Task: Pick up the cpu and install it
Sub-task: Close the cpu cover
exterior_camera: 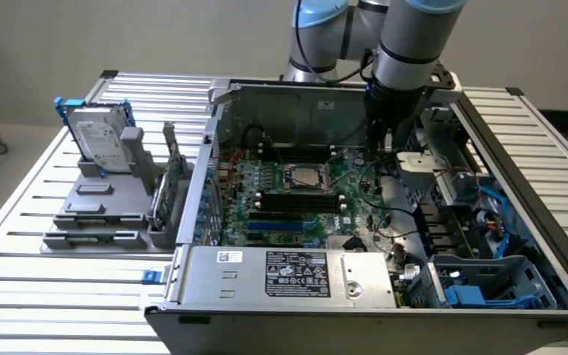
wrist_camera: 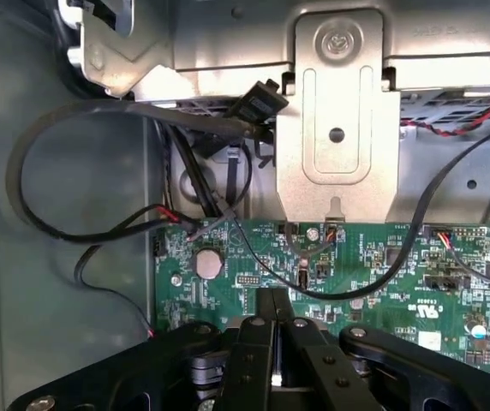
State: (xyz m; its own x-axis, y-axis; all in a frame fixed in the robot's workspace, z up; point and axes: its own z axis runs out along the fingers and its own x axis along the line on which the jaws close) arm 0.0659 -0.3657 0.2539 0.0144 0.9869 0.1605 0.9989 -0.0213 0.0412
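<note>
Above motherboard (wrist_camera: 451, 291) edge by case wall (wrist_camera: 56, 300), gripper (wrist_camera: 273, 300) pinched shut; black cables (wrist_camera: 142, 111) close alongside.

Green motherboard (exterior_camera: 358, 196) flat inside an open grey computer case (exterior_camera: 284, 103). Against the motherboard's near edge, a silver power supply (exterior_camera: 294, 275) with a printed label. Past its edge at the exterior view's right, a blue drive cage (exterior_camera: 491, 285). Well apart at the exterior view's left, a hard drive (exterior_camera: 97, 133) in a blue frame, upright on a grey fixture (exterior_camera: 101, 214) on a slatted metal table (exterior_camera: 38, 296). On the motherboard, a round coin battery (wrist_camera: 208, 263); just beside it, a pale metal bracket (wrist_camera: 337, 120) and looping black cables (wrist_camera: 142, 109).
</note>
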